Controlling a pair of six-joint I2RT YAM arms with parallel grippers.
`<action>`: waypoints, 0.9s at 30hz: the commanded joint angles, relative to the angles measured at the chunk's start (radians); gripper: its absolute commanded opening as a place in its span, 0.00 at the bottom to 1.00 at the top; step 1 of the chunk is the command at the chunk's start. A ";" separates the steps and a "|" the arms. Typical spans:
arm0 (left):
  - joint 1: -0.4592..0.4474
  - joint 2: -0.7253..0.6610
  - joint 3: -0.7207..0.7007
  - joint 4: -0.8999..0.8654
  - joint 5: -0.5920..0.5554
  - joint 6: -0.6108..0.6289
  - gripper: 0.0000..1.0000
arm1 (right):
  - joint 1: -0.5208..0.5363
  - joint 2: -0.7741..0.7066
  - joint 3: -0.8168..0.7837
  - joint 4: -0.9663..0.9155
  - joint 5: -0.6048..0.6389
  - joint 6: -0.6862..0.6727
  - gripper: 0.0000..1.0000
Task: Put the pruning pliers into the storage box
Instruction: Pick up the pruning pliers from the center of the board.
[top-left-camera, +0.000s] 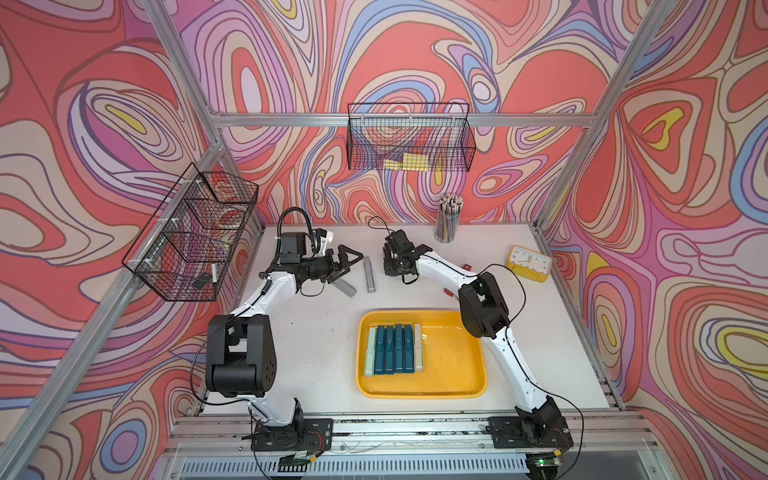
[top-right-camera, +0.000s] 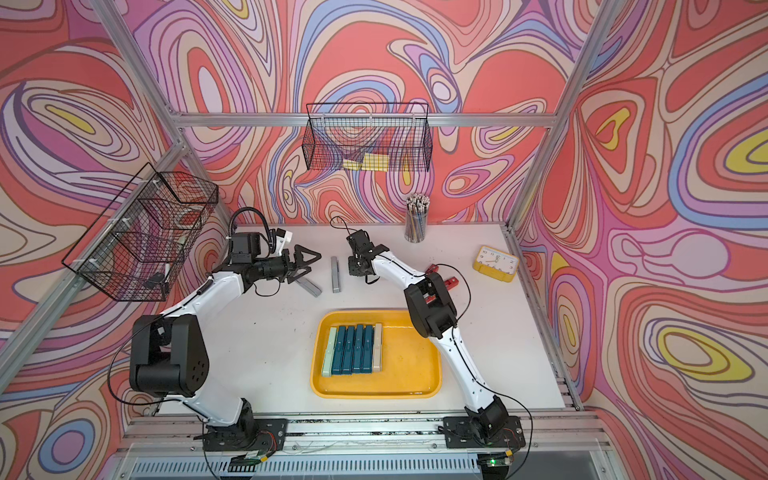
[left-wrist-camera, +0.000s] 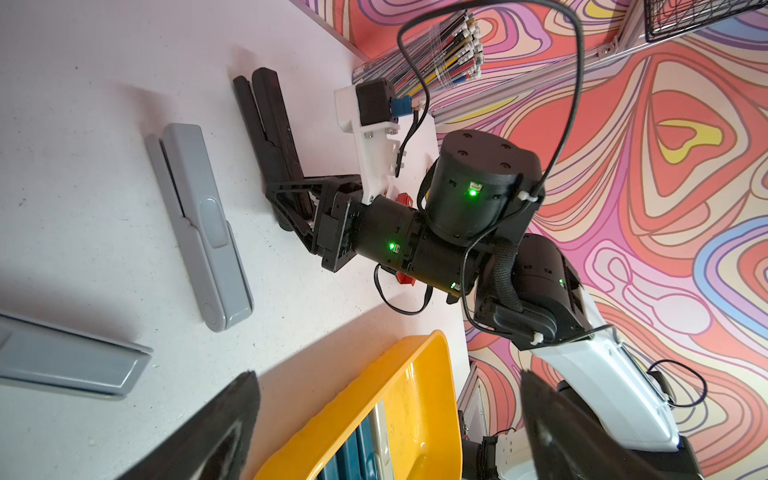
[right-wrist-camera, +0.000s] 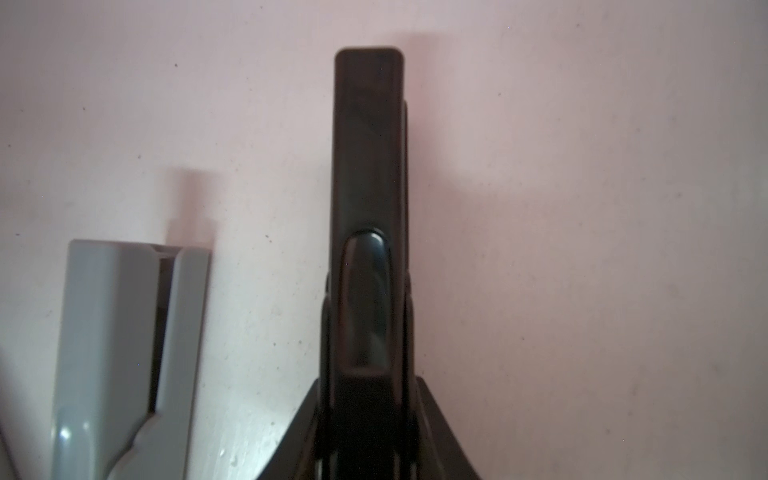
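Nearest me, six pruning pliers (top-left-camera: 395, 349) lay in a row in the storage box (top-left-camera: 457, 365). Beyond it, my left hand (top-left-camera: 351, 264) hung wide open and empty by two grey pliers (top-left-camera: 369, 274) on the tabletop (top-left-camera: 316, 332). Just past them, my right hand (left-wrist-camera: 282, 208) straddled the black pliers (right-wrist-camera: 368, 166), fingers (right-wrist-camera: 440, 440) close on both sides. In that dim view I couldn't tell whether they gripped.

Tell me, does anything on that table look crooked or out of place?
Mostly tidy. Six tools sit in a neat row in the yellow tray. One grey tool lies slanted on the table, unlike the straight grey tool beside it. Nothing looks spilled or broken.
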 joint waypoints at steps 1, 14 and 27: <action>0.006 0.005 -0.011 0.034 0.021 -0.009 0.99 | -0.003 -0.009 -0.039 -0.021 0.024 0.001 0.29; 0.006 0.024 -0.010 0.030 0.029 -0.025 0.99 | -0.003 -0.217 -0.265 0.045 0.039 0.004 0.24; 0.005 -0.011 -0.036 0.038 0.029 -0.026 0.99 | -0.003 -0.384 -0.410 0.078 0.029 0.022 0.23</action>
